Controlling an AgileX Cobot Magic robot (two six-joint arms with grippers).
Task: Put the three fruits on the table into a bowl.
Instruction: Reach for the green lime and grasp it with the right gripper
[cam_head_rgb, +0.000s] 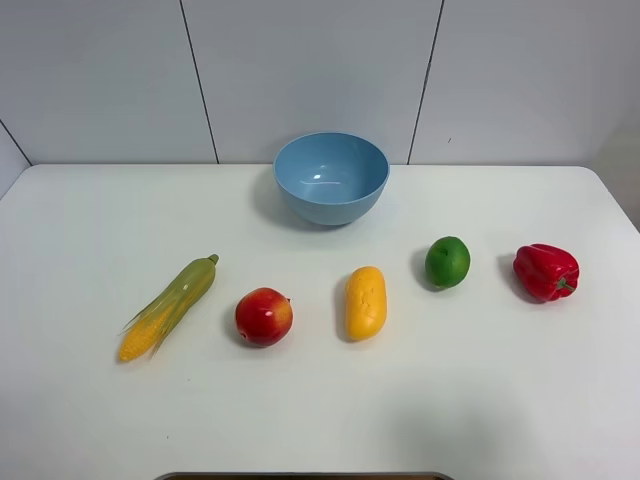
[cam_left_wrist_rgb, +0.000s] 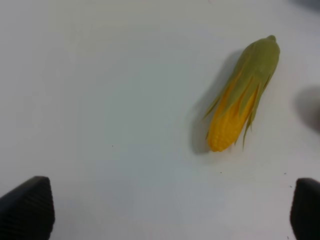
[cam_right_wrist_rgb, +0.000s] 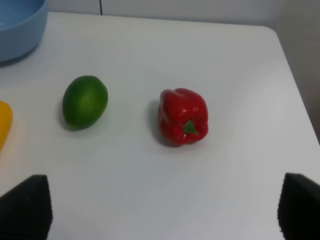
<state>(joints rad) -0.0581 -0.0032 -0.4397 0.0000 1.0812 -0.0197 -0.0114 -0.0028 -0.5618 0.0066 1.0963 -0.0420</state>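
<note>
While the left pincer (cam_left_wrist_rgb: 165, 212) and the right pincer (cam_right_wrist_rgb: 162, 210) both stand wide open, gripping nothing, all three fruits lie on the white bench (cam_head_rgb: 320, 430), outside the bowl (cam_head_rgb: 330, 208). Bowl: light blue, upright, far middle of the bench, close to the wall (cam_head_rgb: 300, 70). Nearer the camera in the high view, a loose row runs left to right: corn cob (cam_head_rgb: 170, 306), apple (cam_head_rgb: 264, 316), mango (cam_head_rgb: 365, 302), lime (cam_head_rgb: 447, 262), red pepper (cam_head_rgb: 546, 271). All apart, none touching. Apple red with a yellow patch. Mango lies lengthwise, one end toward the bowl. Lime sits a bit farther back than the mango, between it and the red pepper. Corn cob lies slanted, husk tip toward the back. Left wrist view: the corn cob on the bench, ahead of the fingertips (cam_left_wrist_rgb: 27, 207), not between them. Right wrist view: lime and red pepper side by side ahead of the pincer, bowl wall and mango tip at the frame edge.
</note>
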